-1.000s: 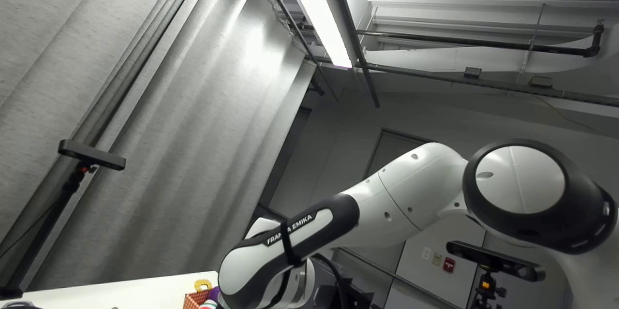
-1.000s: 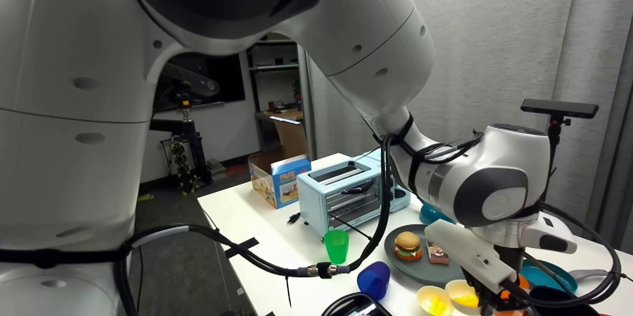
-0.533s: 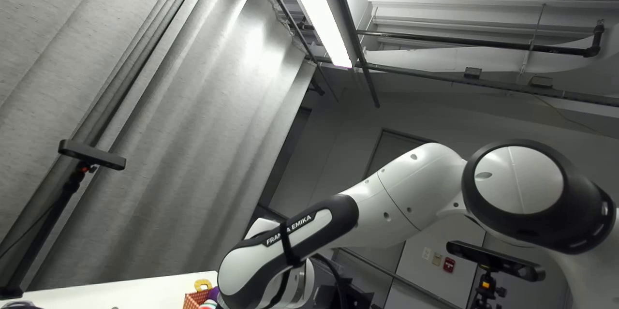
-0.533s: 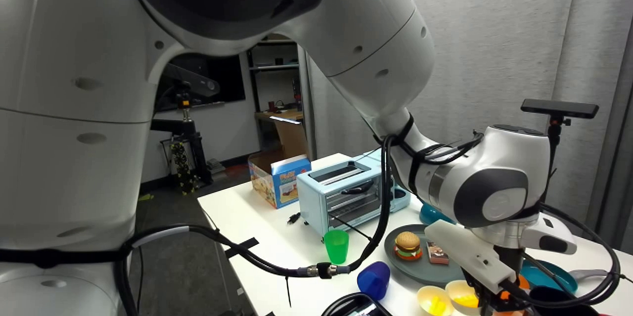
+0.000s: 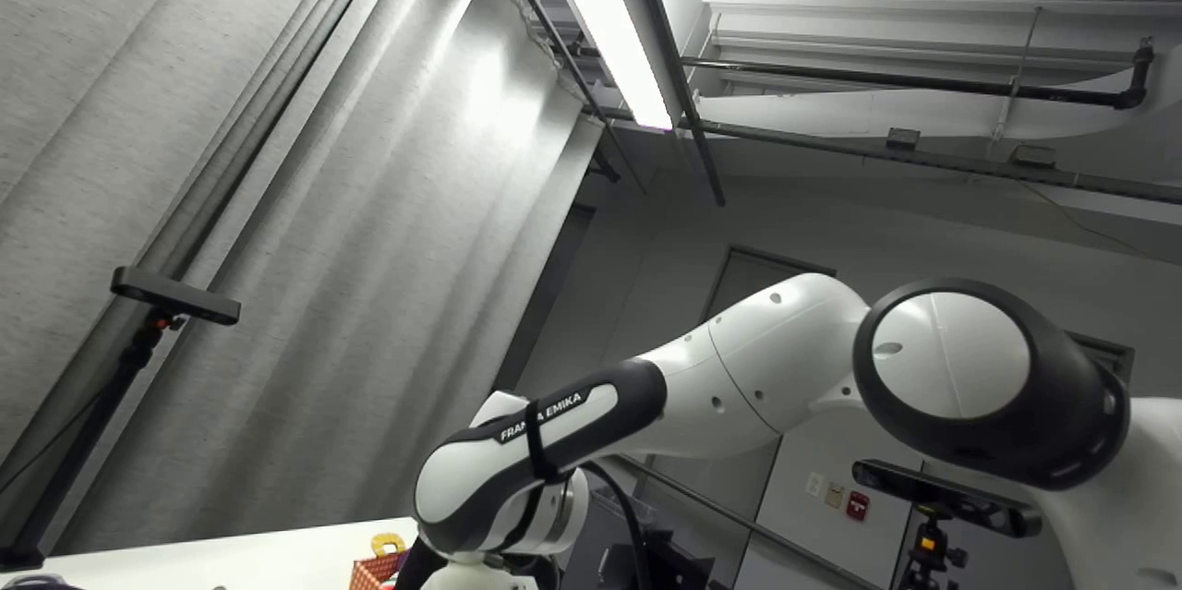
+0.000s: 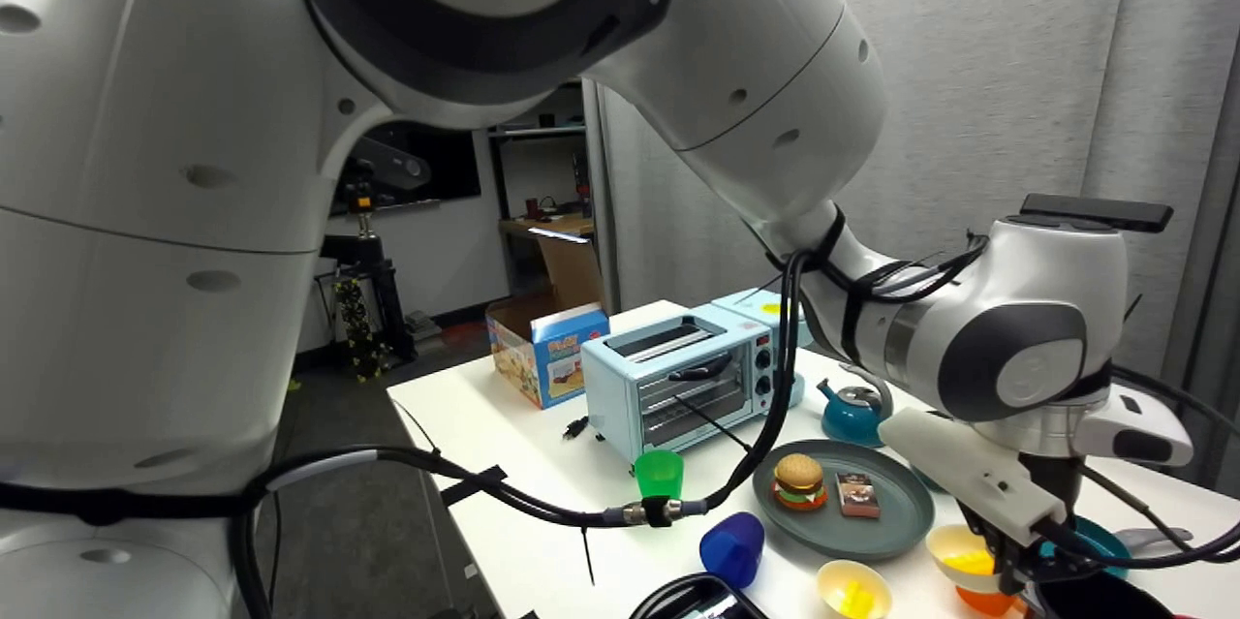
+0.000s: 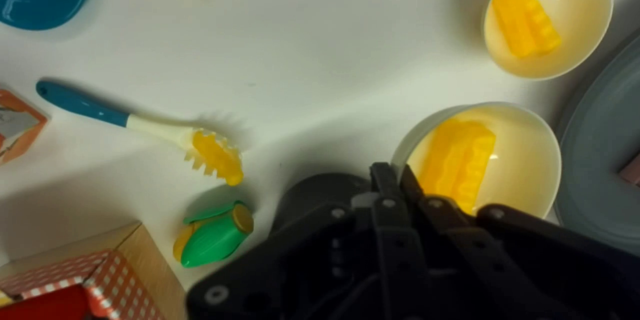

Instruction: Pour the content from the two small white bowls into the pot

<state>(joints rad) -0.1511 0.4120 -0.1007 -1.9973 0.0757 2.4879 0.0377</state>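
My gripper (image 7: 397,175) is shut on the left rim of a small white bowl (image 7: 525,180), with one finger inside and one outside the wall. Thick yellow pieces (image 7: 457,157) lie inside this bowl. In an exterior view the held bowl (image 6: 954,543) appears raised, left of the dark pot (image 6: 1100,597), and looks roughly upright. The other small white bowl (image 7: 582,19) stands on the table with yellow pieces (image 7: 525,19) in it; it also shows in an exterior view (image 6: 833,578). In the wrist view the pot (image 7: 320,190) is beside the gripper, mostly hidden by it.
A grey plate (image 6: 862,546) with a toy burger (image 6: 799,479) lies beside the bowls. A blue cup (image 6: 733,549) and a green cup (image 6: 660,476) are near. A pasta spoon (image 7: 82,102), toy corn (image 7: 215,237) and a checkered basket (image 7: 125,285) lie near the pot.
The arm has moved towards the pot's side, carrying the held bowl away from the other bowl, up and to the right in an exterior view. The other bowl has stayed in place.
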